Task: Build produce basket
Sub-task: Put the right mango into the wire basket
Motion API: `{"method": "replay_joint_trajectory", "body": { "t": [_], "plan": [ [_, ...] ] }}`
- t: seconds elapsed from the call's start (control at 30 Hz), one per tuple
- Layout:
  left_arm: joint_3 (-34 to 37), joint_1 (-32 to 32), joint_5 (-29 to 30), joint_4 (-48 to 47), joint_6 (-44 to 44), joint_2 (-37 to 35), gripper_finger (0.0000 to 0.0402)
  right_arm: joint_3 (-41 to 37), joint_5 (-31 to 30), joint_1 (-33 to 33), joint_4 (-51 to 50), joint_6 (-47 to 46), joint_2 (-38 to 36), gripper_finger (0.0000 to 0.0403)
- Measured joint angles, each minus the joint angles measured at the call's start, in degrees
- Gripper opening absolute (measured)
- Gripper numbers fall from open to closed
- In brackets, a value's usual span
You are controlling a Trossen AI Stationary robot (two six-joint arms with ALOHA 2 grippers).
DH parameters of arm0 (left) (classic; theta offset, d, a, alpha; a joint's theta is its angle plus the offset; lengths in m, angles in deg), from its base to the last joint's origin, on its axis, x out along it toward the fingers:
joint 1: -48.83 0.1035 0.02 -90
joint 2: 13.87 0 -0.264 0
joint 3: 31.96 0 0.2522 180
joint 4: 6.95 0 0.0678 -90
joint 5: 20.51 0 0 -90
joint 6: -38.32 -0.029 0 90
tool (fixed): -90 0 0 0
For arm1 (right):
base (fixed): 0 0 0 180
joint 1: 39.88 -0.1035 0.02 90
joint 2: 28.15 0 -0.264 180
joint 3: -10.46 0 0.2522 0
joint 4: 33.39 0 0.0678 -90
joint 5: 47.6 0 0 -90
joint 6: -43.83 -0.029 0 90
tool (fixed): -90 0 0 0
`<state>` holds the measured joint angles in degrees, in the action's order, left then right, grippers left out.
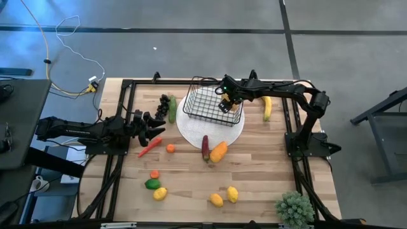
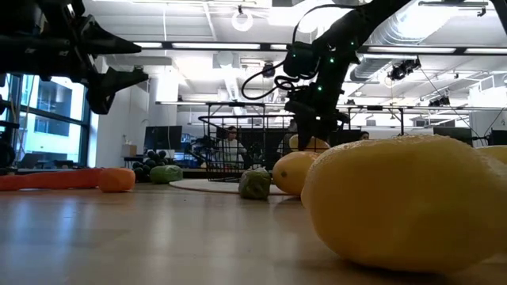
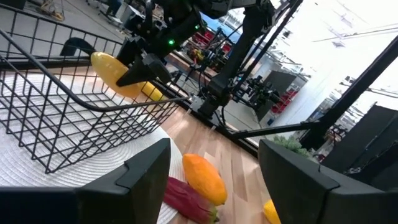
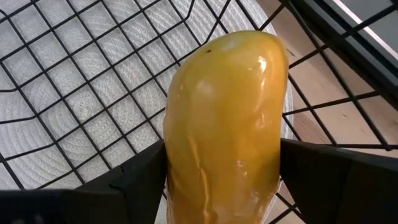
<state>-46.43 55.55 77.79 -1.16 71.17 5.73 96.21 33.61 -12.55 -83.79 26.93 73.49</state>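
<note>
Right gripper (image 1: pixel 227 102): pinching a yellow mango-shaped fruit (image 4: pixel 224 124) between both fingers, held over the right end of the basket (image 1: pixel 210 105), just above the mesh floor.
Left gripper (image 1: pixel 152 127): fingers spread, nothing between them; it hovers above the left side of the table (image 1: pixel 254 184), near the grapes (image 1: pixel 165 104) and the carrot (image 1: pixel 150 147).
Basket: black wire mesh, open top, standing on a white round mat (image 1: pixel 191 130) at the back middle of the table; no other piece can be seen inside it.
Near produce: two lemons (image 1: pixel 224 196) at the front edge, a third lemon (image 1: pixel 159 193) beside a green piece (image 1: pixel 152 184) and a small orange piece (image 1: pixel 154 174).
Middle produce: an orange mango (image 1: pixel 218 151) touching a dark red piece (image 1: pixel 205 146), both at the mat's front rim; a small orange (image 1: pixel 170 148) further left.
Far produce: a banana (image 1: pixel 267 108) right of the basket, a green vegetable (image 1: pixel 172 109) left of it.
Step in hand: judged to be the first deposit, fruit at the point of release.
Next move calls for: opening the right fingers low in the basket, then lifting clear without catching the wire rim.
</note>
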Motion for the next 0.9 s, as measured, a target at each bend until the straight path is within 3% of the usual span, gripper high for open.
{"method": "replay_joint_trajectory", "body": {
  "t": [0.5, 0.9],
  "plan": [
    [-0.02, -0.02, -0.75, -0.02, -0.01, 0.00, 0.0231, 0.02, 2.01, -0.15, -0.88, -2.63, -3.00, 0.0266],
    [0.00, -0.01, -0.62, -0.05, -0.02, 0.00, 0.0231, 4.18, 3.40, -0.31, -2.57, 4.60, -3.30, 0.0266]
  ]
}}
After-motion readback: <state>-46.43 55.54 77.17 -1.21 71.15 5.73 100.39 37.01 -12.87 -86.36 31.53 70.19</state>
